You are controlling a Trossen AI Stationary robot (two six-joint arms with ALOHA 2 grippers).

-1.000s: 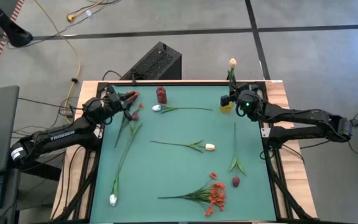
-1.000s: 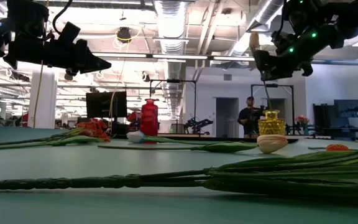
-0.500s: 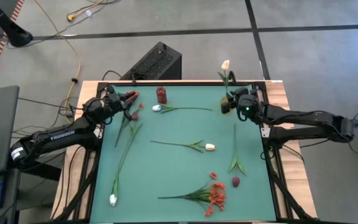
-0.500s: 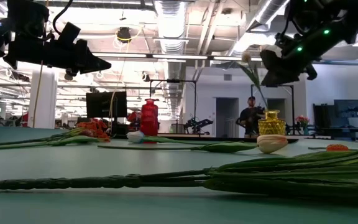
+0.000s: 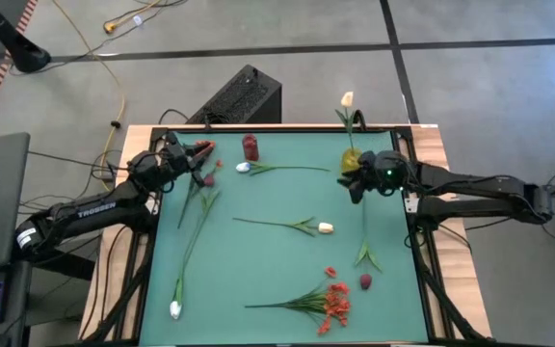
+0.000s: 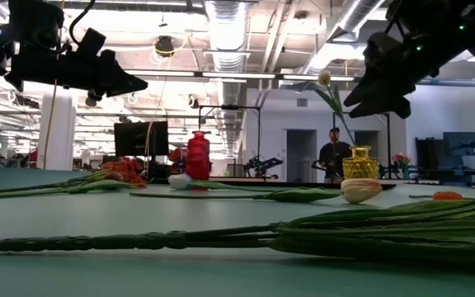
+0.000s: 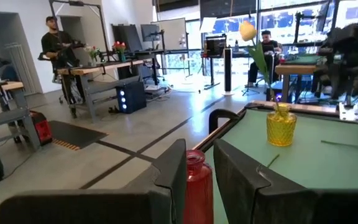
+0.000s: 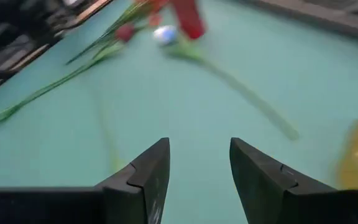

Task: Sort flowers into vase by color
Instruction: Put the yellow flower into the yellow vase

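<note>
Green felt covers your bench (image 5: 258,241), with flowers scattered across it. Your right gripper (image 5: 356,179) hangs above the far right part, fingers spread and holding nothing. Just beyond it stands the yellow vase (image 5: 352,160), with one white-budded flower (image 5: 347,100) upright in it, its stem leaning past the far edge. Your left gripper (image 5: 200,160) waits over the far left corner, fingers (image 7: 173,168) parted and empty, near the red vase (image 5: 250,146). Red-orange blooms (image 5: 333,301) lie in a cluster at the near right, well apart from both grippers, with a dark red bud (image 5: 365,280) just beside them. You can see a white tulip (image 5: 325,227) mid-bench, a pale blue one touching the base of the red vase, and a third (image 5: 174,309) at the near left edge.
</note>
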